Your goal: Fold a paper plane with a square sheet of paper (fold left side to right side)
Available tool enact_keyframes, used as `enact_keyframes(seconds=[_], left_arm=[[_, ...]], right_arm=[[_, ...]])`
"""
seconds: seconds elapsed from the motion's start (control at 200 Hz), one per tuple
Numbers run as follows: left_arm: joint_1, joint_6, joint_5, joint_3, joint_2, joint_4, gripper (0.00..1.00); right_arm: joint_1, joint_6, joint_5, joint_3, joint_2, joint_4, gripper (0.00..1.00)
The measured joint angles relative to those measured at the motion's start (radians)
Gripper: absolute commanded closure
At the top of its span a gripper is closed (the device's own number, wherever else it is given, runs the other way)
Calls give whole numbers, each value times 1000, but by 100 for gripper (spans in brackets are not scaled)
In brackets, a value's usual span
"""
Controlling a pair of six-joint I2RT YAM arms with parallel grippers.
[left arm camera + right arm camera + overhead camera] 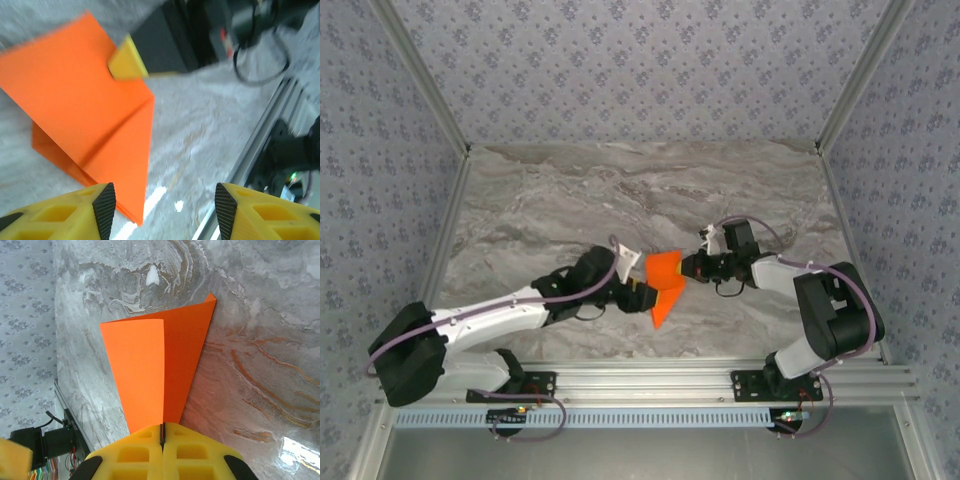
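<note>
The square sheet of paper (667,275) is bright orange and folded into a pointed, creased wedge, partly lifted off the marble table (620,190). My right gripper (688,268) is shut on its narrow end, and the right wrist view shows the paper (145,370) fanning out from the pressed-together jaws of that gripper (161,432). My left gripper (640,292) sits just left of the sheet. In the left wrist view it (165,212) stands open, nothing between its fingers, with the paper (85,110) ahead and left of its left fingertip (105,210).
An aluminium rail (640,380) runs along the table's near edge, close to the left gripper's right in its wrist view (260,145). Patterned walls close in the table on three sides. Open marble lies behind the paper.
</note>
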Motion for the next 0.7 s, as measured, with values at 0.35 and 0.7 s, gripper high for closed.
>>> enact_keyframes(seconds=[0.35, 0.7], left_arm=[[-167, 18, -231, 188, 271, -152, 37], [-254, 17, -412, 354, 455, -291, 33]], right_arm=[[34, 44, 62, 47, 7, -91, 99], [34, 86, 74, 65, 37, -118, 99]])
